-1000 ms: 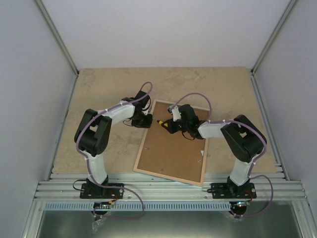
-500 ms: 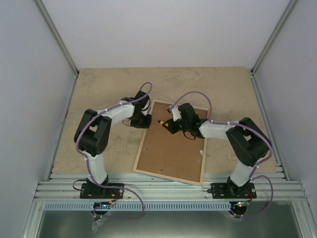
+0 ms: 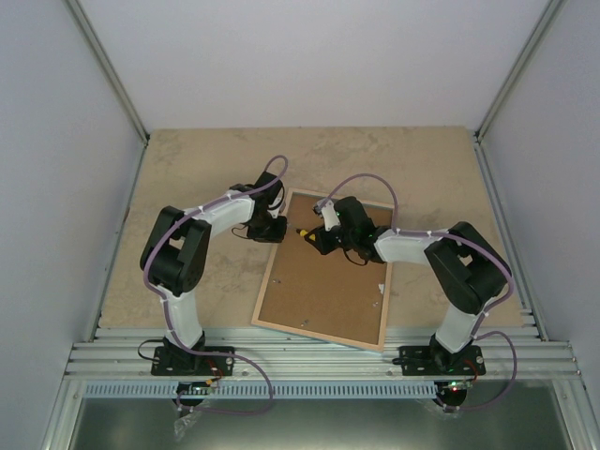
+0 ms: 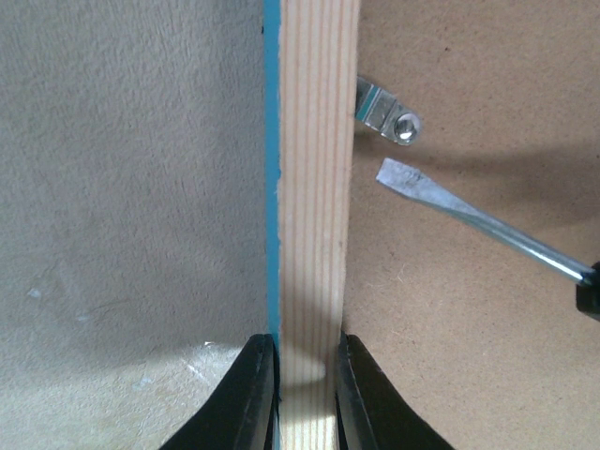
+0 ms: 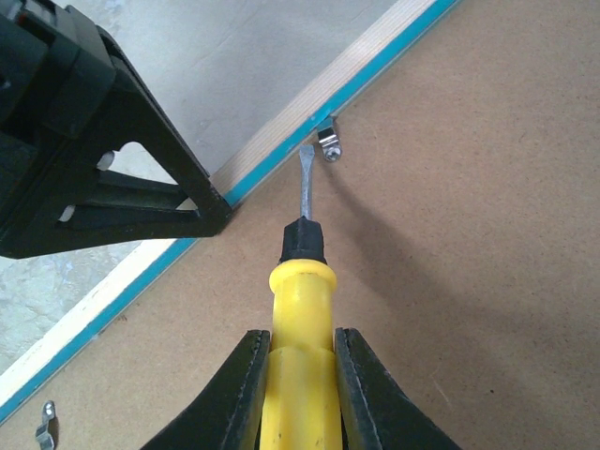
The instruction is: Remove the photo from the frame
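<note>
Frame [image 3: 323,281] lies back-up on my table [image 3: 187,169], brown fibreboard showing, its near edge just ahead of the arm bases. Further up, my left gripper [image 4: 305,398] is clamped across the frame's left wooden rim. Opposite, my right gripper [image 5: 300,375] grasps a yellow-handled screwdriver [image 5: 298,291], its flat blade tip just beside a metal tab [image 5: 328,143] at the rim's inner edge.

frame [image 3: 319,292]: no text, label or number readable on its brown back
screwdriver [image 5: 300,300]: no brand readable on yellow handle
</note>
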{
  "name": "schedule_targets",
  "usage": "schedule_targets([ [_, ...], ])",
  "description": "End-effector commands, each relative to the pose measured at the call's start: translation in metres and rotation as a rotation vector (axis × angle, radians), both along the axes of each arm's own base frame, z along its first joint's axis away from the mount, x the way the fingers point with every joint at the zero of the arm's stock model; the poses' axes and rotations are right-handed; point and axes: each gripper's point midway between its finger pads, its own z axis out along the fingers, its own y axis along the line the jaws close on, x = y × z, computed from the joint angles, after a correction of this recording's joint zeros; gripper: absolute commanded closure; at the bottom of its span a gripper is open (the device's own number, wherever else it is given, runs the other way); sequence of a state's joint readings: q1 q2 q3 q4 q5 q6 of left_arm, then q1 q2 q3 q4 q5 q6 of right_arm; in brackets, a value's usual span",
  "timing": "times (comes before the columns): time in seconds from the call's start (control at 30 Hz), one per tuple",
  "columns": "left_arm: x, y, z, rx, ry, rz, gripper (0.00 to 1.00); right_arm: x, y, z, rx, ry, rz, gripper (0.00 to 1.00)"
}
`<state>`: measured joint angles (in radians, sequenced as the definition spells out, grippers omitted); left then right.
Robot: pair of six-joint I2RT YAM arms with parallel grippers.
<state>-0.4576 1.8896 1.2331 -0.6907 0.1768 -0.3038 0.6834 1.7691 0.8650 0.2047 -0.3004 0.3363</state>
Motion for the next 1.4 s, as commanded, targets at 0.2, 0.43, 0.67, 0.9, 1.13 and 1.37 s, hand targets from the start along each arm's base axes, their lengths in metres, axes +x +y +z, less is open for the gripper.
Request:
schedule_targets([
  [0.2, -0.009, 0.008, -0.006, 0.016, 0.049, 0.029, 1.00, 0.014, 0.004, -0.005, -0.015, -0.025, -0.026, 1.00],
  [0.43, -0.009, 0.008, -0.006, 0.015, 0.049, 0.030, 1.00, 0.015, 0.007, -0.007, -0.006, -0.020, -0.023, 0.99],
  [0.67, -0.008, 0.009, -0.006, 0.021, 0.049, 0.031, 1.00, 0.011, 0.008, 0.002, 0.016, -0.030, -0.003, 1.00],
  [0.9, -0.008, 0.009, -0.007, 0.024, 0.051, 0.031, 1.00, 0.008, 0.007, 0.007, 0.023, -0.037, 0.005, 1.00],
  [1.13, -0.009, 0.010, -0.008, 0.025, 0.052, 0.031, 1.00, 0.007, 0.009, 0.004, 0.026, -0.029, 0.012, 0.99],
  [1.37, -0.008, 0.011, -0.007, 0.030, 0.048, 0.030, 1.00, 0.005, 0.011, 0.009, 0.043, -0.033, 0.029, 1.00],
])
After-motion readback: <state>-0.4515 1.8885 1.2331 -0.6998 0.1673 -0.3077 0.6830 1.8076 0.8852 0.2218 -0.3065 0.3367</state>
